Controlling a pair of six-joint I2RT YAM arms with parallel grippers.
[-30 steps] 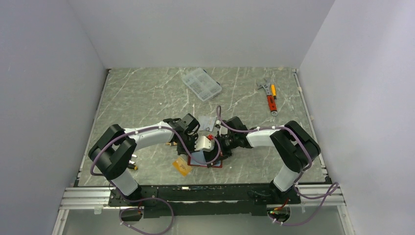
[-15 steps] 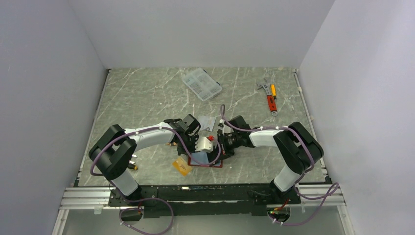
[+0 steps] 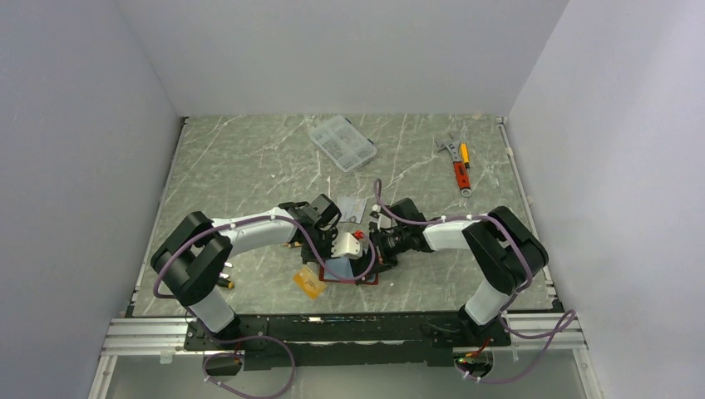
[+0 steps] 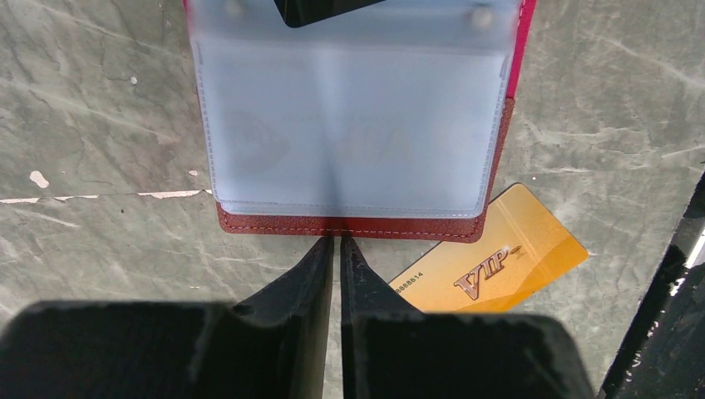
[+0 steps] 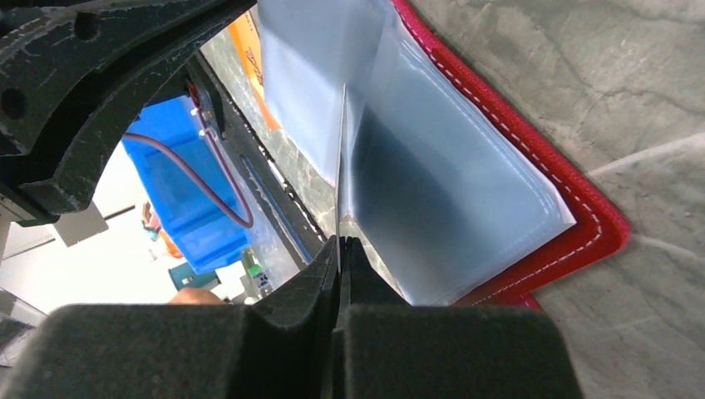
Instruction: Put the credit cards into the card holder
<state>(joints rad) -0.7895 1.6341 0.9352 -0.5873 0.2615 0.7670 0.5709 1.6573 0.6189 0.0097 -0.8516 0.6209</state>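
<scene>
Down at the lower centre of the overhead view, both arms meet over the marbled table [image 3: 249, 166]. From the left comes the left gripper [image 4: 337, 243]. Its fingers stand almost together, with only a thin slit between them. The tips reach the red hem of the card holder [image 4: 349, 226], and I cannot tell whether they pinch it.

An orange-gold card [image 4: 499, 258] marked VIP lies flat on the table at the lower right of the left wrist view, one edge meeting the holder's corner. The holder itself lies open, its pale blue clear sleeves facing up.

A silver-grey card [image 3: 352, 205] lies just above it in the overhead view, partly hidden by the arms. A clear plastic box [image 3: 342, 142] sits higher still, well apart.

The right gripper [image 5: 341, 241] is clamped on one thin clear leaf of the holder, lifting it on edge. Some small hand tools [image 3: 458, 164] lie at the upper right.
</scene>
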